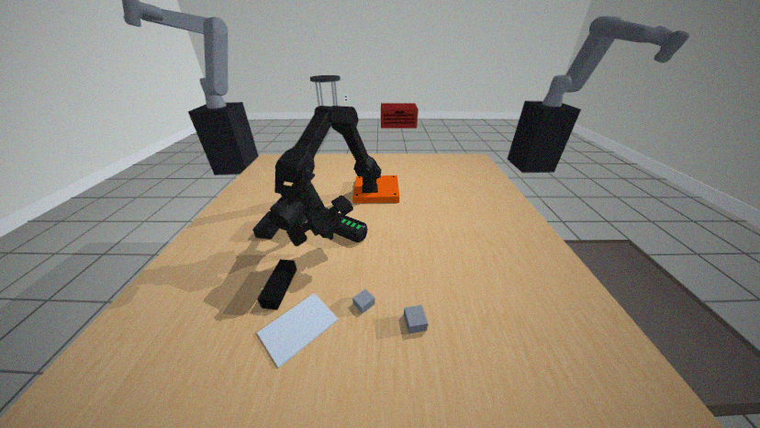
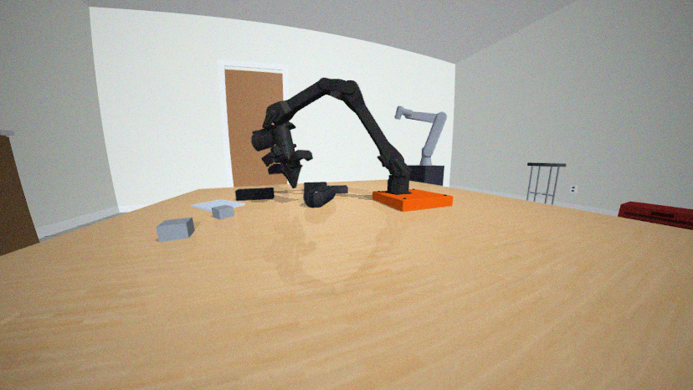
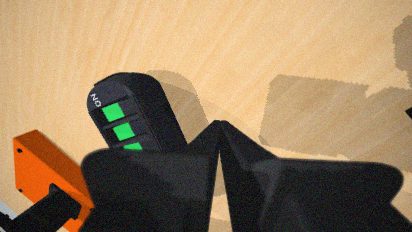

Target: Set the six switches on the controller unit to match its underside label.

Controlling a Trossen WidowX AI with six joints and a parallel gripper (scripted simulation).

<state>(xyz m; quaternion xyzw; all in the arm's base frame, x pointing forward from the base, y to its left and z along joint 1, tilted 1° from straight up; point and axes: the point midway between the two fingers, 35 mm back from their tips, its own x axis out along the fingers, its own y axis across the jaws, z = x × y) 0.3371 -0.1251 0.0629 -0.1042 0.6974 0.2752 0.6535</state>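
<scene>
The dark grey controller unit (image 1: 357,230) (image 2: 317,197) (image 3: 167,117) rests on the bench beside my gripper. In the wrist view its rounded end, an "ON" mark and three green switch ends show; my fingers hide the rest. In the top view several green ends show along its top, and the arm covers its far end. The label is not visible. I cannot tell every switch's setting. My gripper (image 1: 327,235) (image 2: 294,186) (image 3: 219,126) is shut and empty, tips pointing down. In the exterior view the tips hang a little above bench level, left of the unit.
A long black block (image 1: 276,284) (image 2: 254,194) and another black block (image 1: 265,226) (image 2: 341,189) lie nearby. A pale flat panel (image 1: 297,329) (image 2: 215,204) and two grey blocks (image 1: 363,300) (image 1: 415,319) lie toward the top camera. The arm's orange base (image 1: 387,188) (image 2: 423,200) stands behind.
</scene>
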